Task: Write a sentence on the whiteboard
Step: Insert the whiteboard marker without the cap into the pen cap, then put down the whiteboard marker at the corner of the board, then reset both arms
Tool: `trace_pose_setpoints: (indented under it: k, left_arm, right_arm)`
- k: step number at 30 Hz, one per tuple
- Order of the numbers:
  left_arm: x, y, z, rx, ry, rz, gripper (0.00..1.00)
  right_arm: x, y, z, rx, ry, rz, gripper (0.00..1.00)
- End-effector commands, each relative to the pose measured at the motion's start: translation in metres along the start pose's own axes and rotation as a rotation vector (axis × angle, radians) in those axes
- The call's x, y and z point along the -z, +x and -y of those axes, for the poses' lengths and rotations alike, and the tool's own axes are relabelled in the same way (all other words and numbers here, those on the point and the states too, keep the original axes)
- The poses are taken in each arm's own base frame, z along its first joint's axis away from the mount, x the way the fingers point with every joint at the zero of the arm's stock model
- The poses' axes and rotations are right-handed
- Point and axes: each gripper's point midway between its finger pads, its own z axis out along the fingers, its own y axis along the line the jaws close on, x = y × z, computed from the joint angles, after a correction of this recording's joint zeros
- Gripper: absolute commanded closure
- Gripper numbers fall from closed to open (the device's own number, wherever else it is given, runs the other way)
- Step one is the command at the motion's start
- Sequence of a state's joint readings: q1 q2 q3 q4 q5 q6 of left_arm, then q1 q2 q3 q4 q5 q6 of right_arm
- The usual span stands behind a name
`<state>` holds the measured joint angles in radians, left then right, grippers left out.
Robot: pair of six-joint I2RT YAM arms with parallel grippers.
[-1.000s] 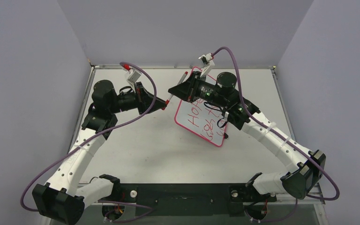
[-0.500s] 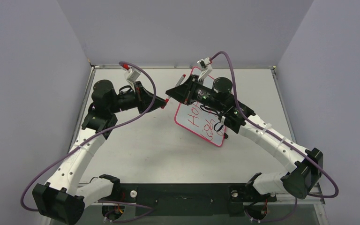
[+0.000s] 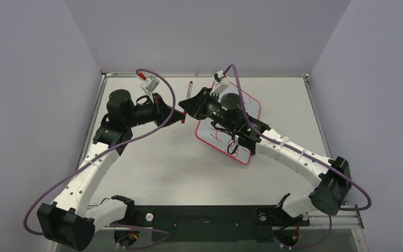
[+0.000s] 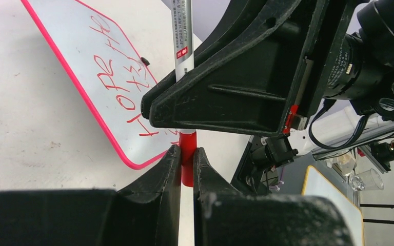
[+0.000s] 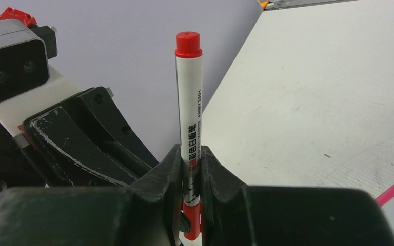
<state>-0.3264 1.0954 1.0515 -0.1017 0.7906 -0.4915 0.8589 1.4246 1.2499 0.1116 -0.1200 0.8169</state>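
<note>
A white marker (image 5: 189, 102) with a red end is held roughly level, and my right gripper (image 5: 190, 159) is shut on its barrel. Its red cap (image 4: 186, 141) sits at the near end, pinched in my shut left gripper (image 4: 187, 156). From above, the two grippers meet tip to tip, left gripper (image 3: 181, 118) and right gripper (image 3: 186, 105), just left of the whiteboard (image 3: 251, 105). The marker (image 3: 189, 90) points toward the back wall. The whiteboard (image 4: 82, 56) lies flat with a red-pink rim, and the red sentence (image 4: 118, 87) is scrawled on it. My right arm hides most of the sentence (image 3: 216, 135) from above.
The grey-white table (image 3: 162, 163) is walled by lilac panels on three sides. Purple cables (image 3: 160, 86) loop above both wrists. My right forearm (image 3: 278, 147) stretches across the whiteboard's near corner.
My right gripper has moved slightly left with the marker, still up against the left gripper. The left arm has hardly moved.
</note>
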Motion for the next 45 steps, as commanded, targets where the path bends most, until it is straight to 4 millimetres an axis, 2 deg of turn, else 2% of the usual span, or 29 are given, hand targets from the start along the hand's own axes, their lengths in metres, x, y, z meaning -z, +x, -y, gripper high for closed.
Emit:
trace_pose_setpoints:
  k: [1, 3, 5, 6, 7, 8, 9, 11, 12, 13, 16, 17, 18, 22, 25, 27, 28, 29, 30, 31, 32, 33, 36, 40, 45]
  left_arm:
    - [0.001, -0.077, 0.029, -0.222, 0.017, 0.251, 1.00]
    - [0.003, -0.070, 0.023, -0.215, -0.016, 0.227, 1.00]
    - [0.008, -0.051, 0.009, -0.182, -0.089, 0.164, 0.85]
    - [0.010, -0.043, 0.002, -0.191, -0.118, 0.146, 0.74]
    - [0.017, -0.034, -0.005, -0.174, -0.171, 0.129, 0.70]
    - [0.021, -0.030, -0.010, -0.184, -0.203, 0.121, 0.69]
    - [0.030, -0.023, -0.019, -0.170, -0.272, 0.112, 0.67]
    - [0.047, -0.017, -0.034, -0.164, -0.397, 0.102, 0.65]
    - [0.059, -0.022, -0.045, -0.181, -0.485, 0.126, 0.65]
    - [0.068, -0.016, -0.052, -0.166, -0.546, 0.109, 0.64]
    - [0.114, -0.026, -0.079, -0.167, -0.817, 0.183, 0.62]
    - [0.124, -0.023, -0.085, -0.158, -0.871, 0.183, 0.61]
    - [0.136, -0.025, -0.088, -0.163, -0.929, 0.209, 0.61]
    - [0.161, -0.019, -0.101, -0.150, -1.058, 0.250, 0.60]
    - [0.168, -0.008, -0.111, -0.140, -1.103, 0.256, 0.60]
    - [0.172, -0.003, -0.117, -0.140, -1.124, 0.261, 0.60]
    - [0.172, 0.001, -0.119, -0.140, -1.130, 0.258, 0.60]
    - [0.174, 0.001, -0.120, -0.142, -1.138, 0.258, 0.60]
    - [0.174, 0.004, -0.122, -0.143, -1.141, 0.257, 0.60]
    - [0.175, 0.005, -0.122, -0.145, -1.147, 0.257, 0.60]
    - [0.177, 0.006, -0.123, -0.146, -1.149, 0.257, 0.60]
    - [0.178, 0.007, -0.123, -0.150, -1.153, 0.257, 0.60]
    - [0.183, 0.010, -0.123, -0.157, -1.164, 0.271, 0.60]
    - [0.186, 0.012, -0.123, -0.159, -1.170, 0.292, 0.60]
    - [0.195, 0.012, -0.121, -0.166, -1.194, 0.329, 0.60]
  right_arm:
    - [0.016, 0.101, -0.018, -0.035, -0.048, -0.339, 1.00]
    - [0.015, 0.097, -0.009, -0.018, -0.013, -0.323, 1.00]
    - [0.013, 0.095, 0.005, 0.001, 0.033, -0.314, 1.00]
    - [0.012, 0.095, 0.016, 0.020, 0.075, -0.317, 1.00]
    - [0.012, 0.103, 0.029, 0.031, 0.117, -0.343, 1.00]
    - [0.010, 0.104, 0.035, 0.052, 0.141, -0.344, 1.00]
    - [0.009, 0.115, 0.047, 0.058, 0.180, -0.380, 1.00]
    - [0.005, 0.134, 0.059, 0.069, 0.213, -0.430, 1.00]
    - [0.003, 0.148, 0.066, 0.074, 0.233, -0.459, 1.00]
    - [0.002, 0.155, 0.069, 0.077, 0.243, -0.474, 1.00]
    - [-0.001, 0.184, 0.079, 0.108, 0.290, -0.515, 1.00]
    - [-0.003, 0.188, 0.082, 0.116, 0.305, -0.518, 1.00]
    - [-0.003, 0.201, 0.086, 0.124, 0.318, -0.543, 1.00]
    - [-0.007, 0.230, 0.096, 0.147, 0.355, -0.589, 1.00]
    - [-0.008, 0.246, 0.100, 0.173, 0.377, -0.610, 1.00]
    - [-0.008, 0.254, 0.107, 0.185, 0.397, -0.624, 0.87]
    - [-0.008, 0.257, 0.109, 0.187, 0.402, -0.631, 0.71]
    - [-0.009, 0.256, 0.113, 0.199, 0.421, -0.616, 0.63]
    - [-0.009, 0.256, 0.115, 0.204, 0.428, -0.612, 0.46]
    - [-0.010, 0.253, 0.116, 0.212, 0.436, -0.601, 0.38]
    - [-0.010, 0.250, 0.116, 0.215, 0.437, -0.592, 0.25]
    - [-0.010, 0.247, 0.115, 0.224, 0.440, -0.580, 0.22]
    - [-0.014, 0.227, 0.102, 0.251, 0.419, -0.532, 0.17]
    - [-0.015, 0.191, 0.074, 0.302, 0.368, -0.452, 0.15]
    - [-0.005, 0.123, 0.020, 0.340, 0.268, -0.270, 0.13]
